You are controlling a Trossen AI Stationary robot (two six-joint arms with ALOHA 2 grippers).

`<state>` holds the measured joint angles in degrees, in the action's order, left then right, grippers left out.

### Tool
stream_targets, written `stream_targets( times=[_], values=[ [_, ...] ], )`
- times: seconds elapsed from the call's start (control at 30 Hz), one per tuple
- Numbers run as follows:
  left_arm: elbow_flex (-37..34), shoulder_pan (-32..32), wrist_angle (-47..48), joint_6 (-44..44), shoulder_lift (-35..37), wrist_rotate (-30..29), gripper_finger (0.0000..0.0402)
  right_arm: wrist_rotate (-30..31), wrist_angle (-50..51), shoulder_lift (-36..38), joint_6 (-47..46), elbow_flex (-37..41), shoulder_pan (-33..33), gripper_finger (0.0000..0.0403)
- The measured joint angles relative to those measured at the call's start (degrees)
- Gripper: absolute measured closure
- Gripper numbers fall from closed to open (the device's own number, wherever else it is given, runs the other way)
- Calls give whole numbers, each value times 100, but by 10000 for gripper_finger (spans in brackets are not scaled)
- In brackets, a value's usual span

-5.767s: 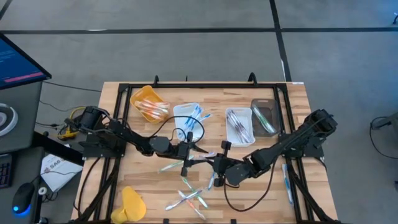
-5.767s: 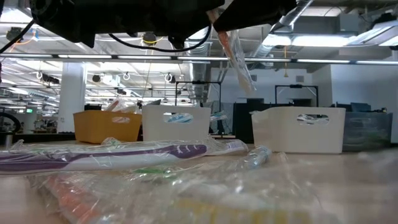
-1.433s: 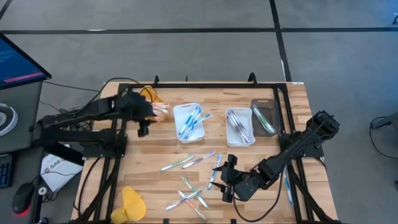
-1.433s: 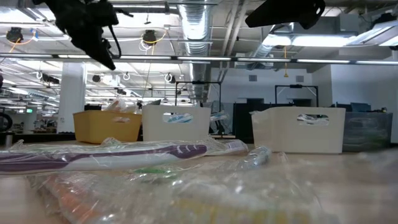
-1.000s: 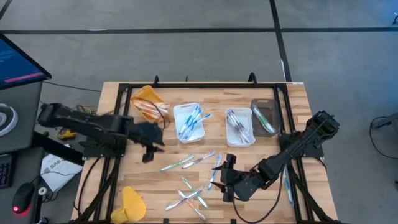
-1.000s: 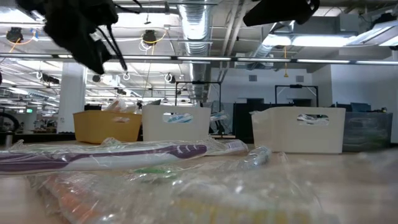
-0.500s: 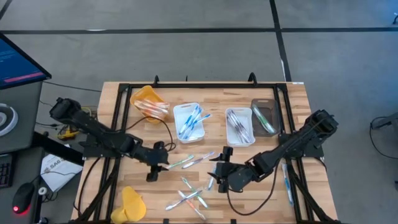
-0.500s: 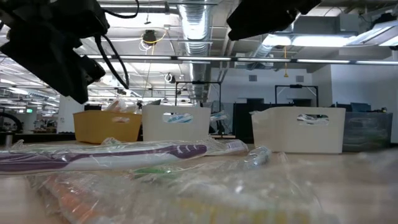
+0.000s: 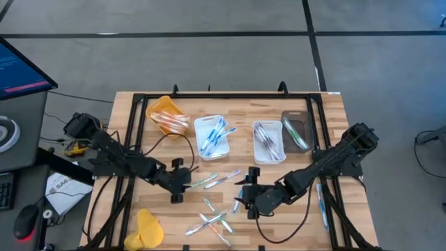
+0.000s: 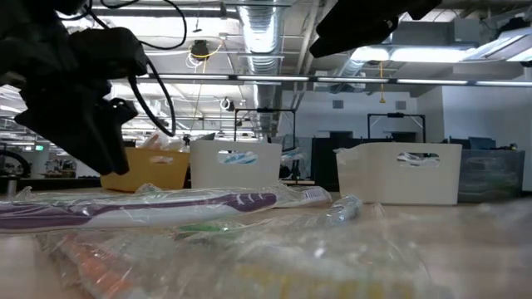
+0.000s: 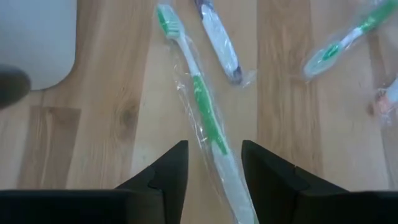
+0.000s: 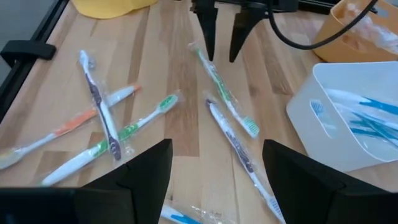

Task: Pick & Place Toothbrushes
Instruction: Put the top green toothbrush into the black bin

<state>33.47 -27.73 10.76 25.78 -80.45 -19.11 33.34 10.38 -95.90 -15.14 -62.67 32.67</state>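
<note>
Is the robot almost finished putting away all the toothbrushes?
Not yet. Some toothbrushes already lie in the trays. The open left gripper straddles a green toothbrush on the table, not yet gripping it. The right gripper is open and empty. Several loose toothbrushes remain.

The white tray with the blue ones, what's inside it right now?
The white tray holds several blue-accented toothbrushes, lying loosely crossed. Those underneath are partly covered, so an exact count isn't possible.

Grey floor [image 9: 209, 63] crossed by dark lines. Lit monitor [image 9: 21, 70] on desk at left. Open hall behind: exposed ducts [image 10: 258, 21], ceiling lights [image 10: 399, 51], white column [image 10: 94, 124].
</note>
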Motion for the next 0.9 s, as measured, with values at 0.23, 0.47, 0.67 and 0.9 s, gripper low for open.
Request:
stream_targets(
  times=[0.23, 0.47, 0.67, 0.9],
  values=[
    [0, -17, -184, 18, 14, 130, 246, -1, -10, 0, 12, 0, -58, 158],
    [-124, -46, -229, 932, 1, 155, 244, -52, -368, 0, 73, 0, -61, 158],
    [-366, -26, -547, 927, 1, 160, 250, -52, -392, 0, 75, -2, -119, 158],
    [-435, -28, -849, 927, 1, 178, 263, -55, -309, 0, -112, -2, -128, 158]
  ],
)
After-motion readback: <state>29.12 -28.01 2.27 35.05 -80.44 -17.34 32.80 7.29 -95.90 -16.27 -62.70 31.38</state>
